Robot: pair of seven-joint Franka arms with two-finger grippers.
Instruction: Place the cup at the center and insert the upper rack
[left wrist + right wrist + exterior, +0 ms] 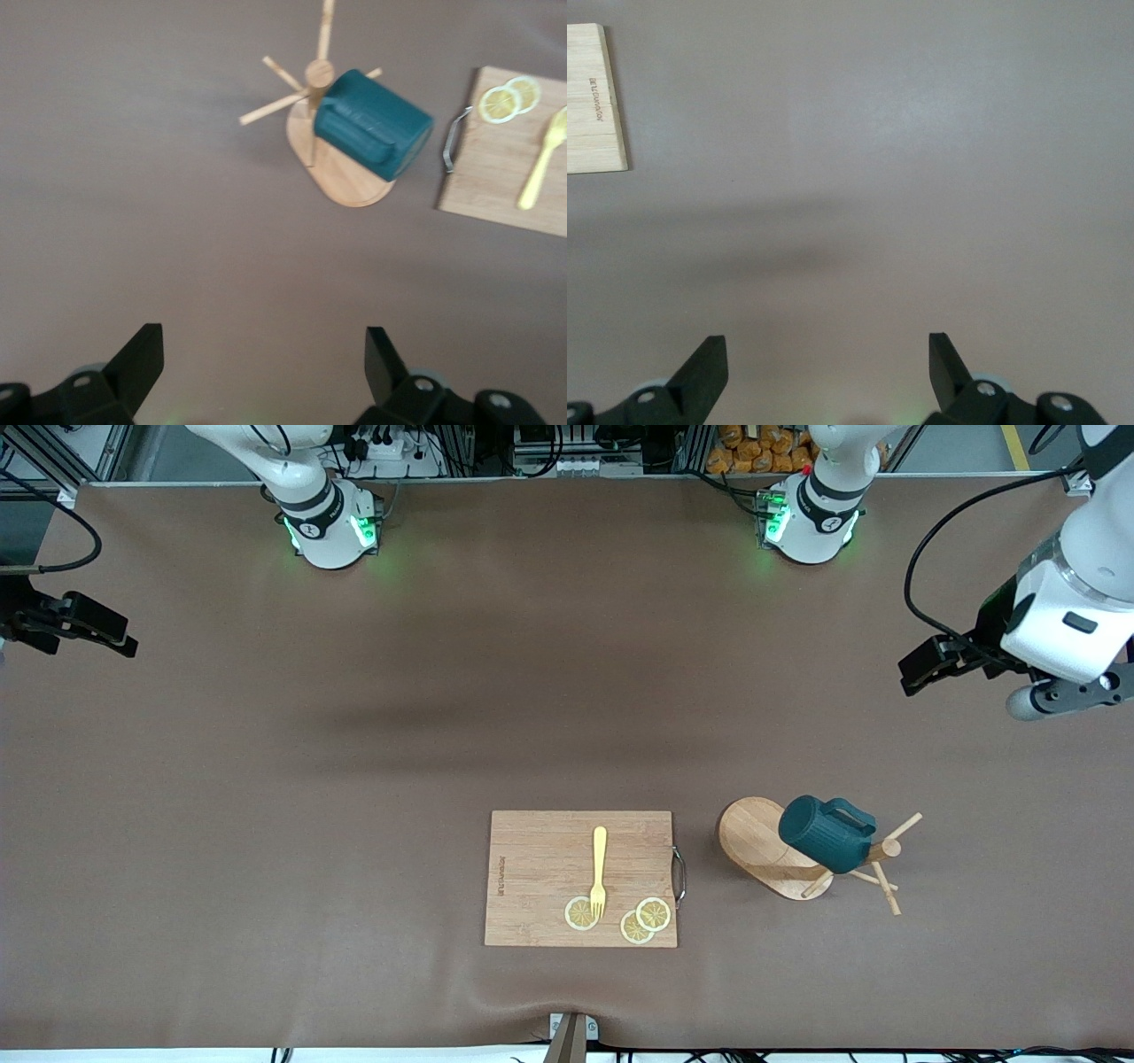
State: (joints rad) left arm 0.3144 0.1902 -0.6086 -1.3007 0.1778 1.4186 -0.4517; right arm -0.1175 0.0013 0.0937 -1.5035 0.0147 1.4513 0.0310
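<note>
Left gripper (261, 363) up over bare tablecloth (354, 779) at the left arm's end, jaws spread wide, holding nothing. Right gripper (827, 363) over bare cloth at the right arm's end, jaws equally wide, empty.

Dark teal cup (826, 833) hung tilted on a peg of the wooden mug tree (762, 849), just beside the cutting board (540, 886) toward the left arm's end. Only in the front view: both bases. Yellow fork (599, 870) and three lemon slices (653, 913) lying on the board. Small print along the board's edge, unreadable.
</note>
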